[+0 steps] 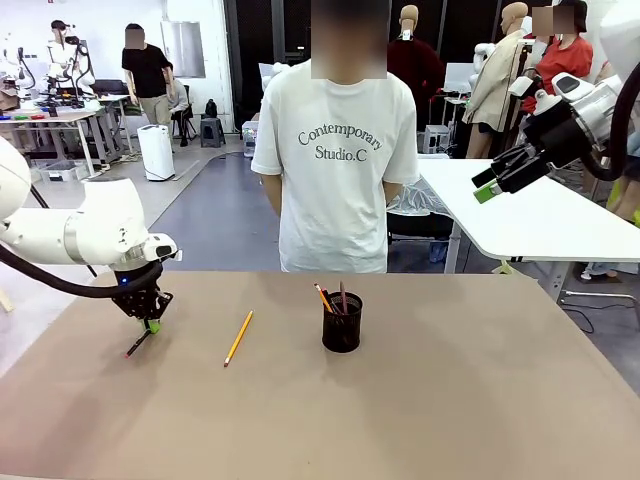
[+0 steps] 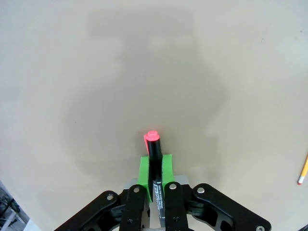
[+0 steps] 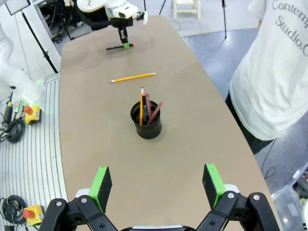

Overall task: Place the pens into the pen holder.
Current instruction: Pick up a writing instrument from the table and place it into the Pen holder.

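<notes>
Clamping the black pen (image 2: 153, 147) between green pads, the left fingers (image 2: 145, 169) are closed, its red cap jutting past them, low over the matte tan counter (image 1: 450, 400) near its left edge. A yellow pencil (image 1: 238, 338) lies flat nearby. Mid-counter stands the black wire-mesh pen holder (image 1: 342, 322); the right wrist view looks down on four sticks inside. The right fingers (image 3: 101, 186) gape wide, empty, raised high.

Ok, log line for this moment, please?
left gripper: shut on black pen, at table | right gripper: open, raised | yellow pencil: lying on table | pen holder: upright, pens inside
</notes>
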{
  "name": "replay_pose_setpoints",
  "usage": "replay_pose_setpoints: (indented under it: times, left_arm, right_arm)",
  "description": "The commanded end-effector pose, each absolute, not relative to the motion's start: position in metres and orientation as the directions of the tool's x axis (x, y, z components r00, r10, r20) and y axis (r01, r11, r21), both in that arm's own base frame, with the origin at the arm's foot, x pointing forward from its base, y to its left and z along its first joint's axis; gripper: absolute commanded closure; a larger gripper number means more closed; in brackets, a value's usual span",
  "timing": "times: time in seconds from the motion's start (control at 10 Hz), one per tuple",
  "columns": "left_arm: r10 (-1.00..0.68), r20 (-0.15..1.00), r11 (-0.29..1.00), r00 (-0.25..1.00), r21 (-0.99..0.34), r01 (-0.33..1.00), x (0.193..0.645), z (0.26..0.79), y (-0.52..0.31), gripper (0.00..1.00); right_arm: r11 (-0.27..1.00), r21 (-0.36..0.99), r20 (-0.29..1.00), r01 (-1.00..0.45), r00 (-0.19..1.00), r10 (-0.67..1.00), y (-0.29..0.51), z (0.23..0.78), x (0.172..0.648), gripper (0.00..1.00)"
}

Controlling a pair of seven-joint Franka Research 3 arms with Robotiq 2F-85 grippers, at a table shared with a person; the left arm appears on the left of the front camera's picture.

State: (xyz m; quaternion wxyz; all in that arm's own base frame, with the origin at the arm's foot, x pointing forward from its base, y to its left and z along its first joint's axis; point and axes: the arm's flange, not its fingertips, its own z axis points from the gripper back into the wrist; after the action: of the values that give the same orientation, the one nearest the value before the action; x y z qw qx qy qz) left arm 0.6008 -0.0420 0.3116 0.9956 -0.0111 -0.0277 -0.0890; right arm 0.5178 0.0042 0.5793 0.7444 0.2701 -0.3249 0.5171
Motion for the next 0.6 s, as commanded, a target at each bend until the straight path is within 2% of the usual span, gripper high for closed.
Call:
replay_pose_setpoints:
  times: [0.0, 0.1, 0.3, 0.5]
  left_arm:
    - [-0.183, 0.053, 0.983, 0.982, -0.001, 0.183, 0.595, 0.312, -0.045, 1.0]
    - [-0.202, 0.055, 0.979, 0.978, -0.023, 0.203, 0.593, 0.314, -0.047, 1.0]
    - [-0.287, 0.063, 0.94, 0.956, -0.176, 0.293, 0.588, 0.329, -0.044, 1.0]
    - [-0.346, 0.14, 0.892, 0.928, -0.259, 0.371, 0.58, 0.355, -0.043, 1.0]
  right_arm:
    - [0.318, 0.065, 0.762, -0.946, 0.253, 0.596, 0.006, 0.58, 0.517, 0.0]
    - [0.318, 0.065, 0.762, -0.946, 0.253, 0.596, 0.006, 0.58, 0.517, 0.0]
    - [0.318, 0.065, 0.762, -0.946, 0.253, 0.596, 0.006, 0.58, 0.517, 0.0]
    - [0.318, 0.065, 0.762, -0.946, 0.253, 0.596, 0.006, 0.58, 0.517, 0.0]
